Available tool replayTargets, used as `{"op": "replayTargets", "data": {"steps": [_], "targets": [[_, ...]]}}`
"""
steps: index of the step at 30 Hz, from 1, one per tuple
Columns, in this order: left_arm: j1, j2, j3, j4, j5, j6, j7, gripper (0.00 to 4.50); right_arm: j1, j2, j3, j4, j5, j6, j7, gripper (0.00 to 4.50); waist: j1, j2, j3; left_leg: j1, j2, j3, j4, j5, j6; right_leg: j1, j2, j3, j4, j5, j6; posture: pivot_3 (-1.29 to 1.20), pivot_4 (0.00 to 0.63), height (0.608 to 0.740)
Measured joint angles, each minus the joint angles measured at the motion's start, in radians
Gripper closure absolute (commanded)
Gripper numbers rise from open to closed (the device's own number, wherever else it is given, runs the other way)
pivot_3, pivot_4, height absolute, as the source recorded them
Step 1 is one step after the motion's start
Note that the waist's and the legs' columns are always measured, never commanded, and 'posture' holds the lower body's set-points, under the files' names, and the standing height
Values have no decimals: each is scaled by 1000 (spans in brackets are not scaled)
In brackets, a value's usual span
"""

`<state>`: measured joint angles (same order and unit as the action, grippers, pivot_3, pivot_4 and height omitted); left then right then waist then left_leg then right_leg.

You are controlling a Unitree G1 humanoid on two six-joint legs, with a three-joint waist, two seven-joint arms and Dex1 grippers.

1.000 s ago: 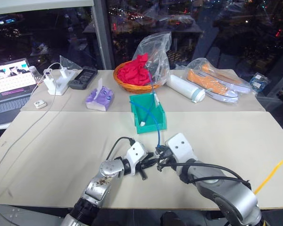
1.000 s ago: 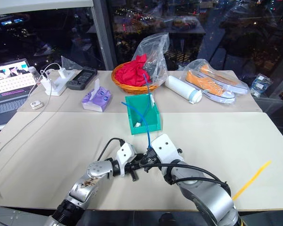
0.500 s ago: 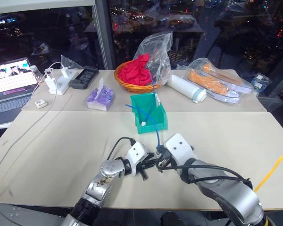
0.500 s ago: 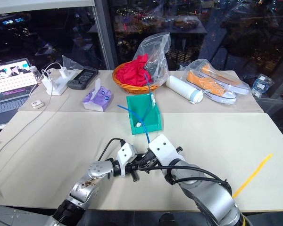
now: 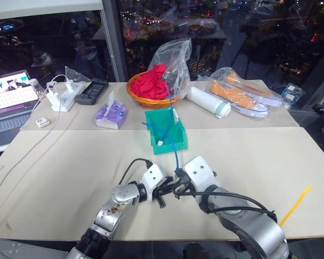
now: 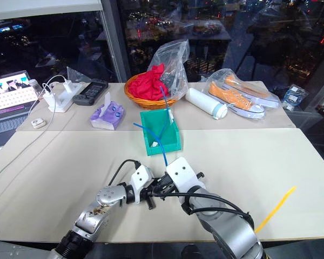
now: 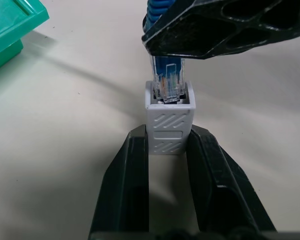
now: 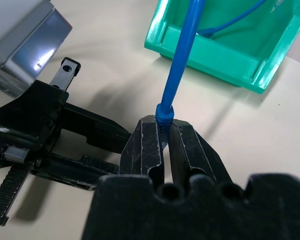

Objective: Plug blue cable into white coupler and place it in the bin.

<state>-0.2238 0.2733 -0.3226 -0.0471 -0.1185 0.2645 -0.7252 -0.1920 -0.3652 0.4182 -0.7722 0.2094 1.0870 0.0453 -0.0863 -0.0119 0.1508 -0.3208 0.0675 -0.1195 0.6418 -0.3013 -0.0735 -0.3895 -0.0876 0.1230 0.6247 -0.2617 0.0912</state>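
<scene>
My left gripper (image 7: 169, 137) is shut on the small white coupler (image 7: 169, 125), holding it by its sides just above the table. The clear plug of the blue cable (image 7: 166, 82) sits in the coupler's open mouth; I cannot tell how deep it goes. My right gripper (image 8: 164, 125) is shut on the blue cable (image 8: 182, 65) right behind the plug. Both grippers meet at the table's near middle, left gripper (image 5: 163, 190) against right gripper (image 5: 178, 186). The cable (image 5: 175, 154) rises from there and runs back toward the teal bin (image 5: 170, 148), its other end free in the air.
Behind the bin stands an orange basket with red cloth (image 5: 150, 86) and a plastic bag. A purple tissue pack (image 5: 112, 113), a charger block (image 5: 62, 96) and a laptop (image 5: 8, 102) are at the back left. A white cylinder (image 5: 208, 101) and bagged orange shoes (image 5: 243, 97) lie back right. A yellow strip (image 5: 294, 205) is near right.
The head views have shifted a little. Both grippers stay together with the same grips on coupler and cable.
</scene>
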Motion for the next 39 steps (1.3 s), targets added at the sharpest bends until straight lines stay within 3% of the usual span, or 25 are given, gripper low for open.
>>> {"op": "replayTargets", "data": {"steps": [19,27,34,39], "targets": [[20,9,3,-6,0,4,0,3895,-1,11,82,52,-110,-71,61,4500,-11,-11,-17,6,1,0,-10,0,0,1,1,0,0,-5,-1,0,150,722],[23,9,-10,-17,3,8,-1,3895,71,4,31,37,-107,-126,97,4500,0,-12,-20,6,1,0,-15,0,0,2,0,-1,-4,-7,-2,0,150,722],[22,6,-11,-27,2,8,-9,3895,160,98,-82,42,-62,-190,123,4500,5,-11,-14,3,1,0,-15,0,0,0,0,-1,-7,-7,-2,0,150,722],[22,0,-11,-28,2,8,-10,3895,188,103,-98,44,-59,-234,129,4500,13,-10,-13,3,1,0,-16,0,0,0,0,-1,-8,-7,-2,0,150,722]]}}
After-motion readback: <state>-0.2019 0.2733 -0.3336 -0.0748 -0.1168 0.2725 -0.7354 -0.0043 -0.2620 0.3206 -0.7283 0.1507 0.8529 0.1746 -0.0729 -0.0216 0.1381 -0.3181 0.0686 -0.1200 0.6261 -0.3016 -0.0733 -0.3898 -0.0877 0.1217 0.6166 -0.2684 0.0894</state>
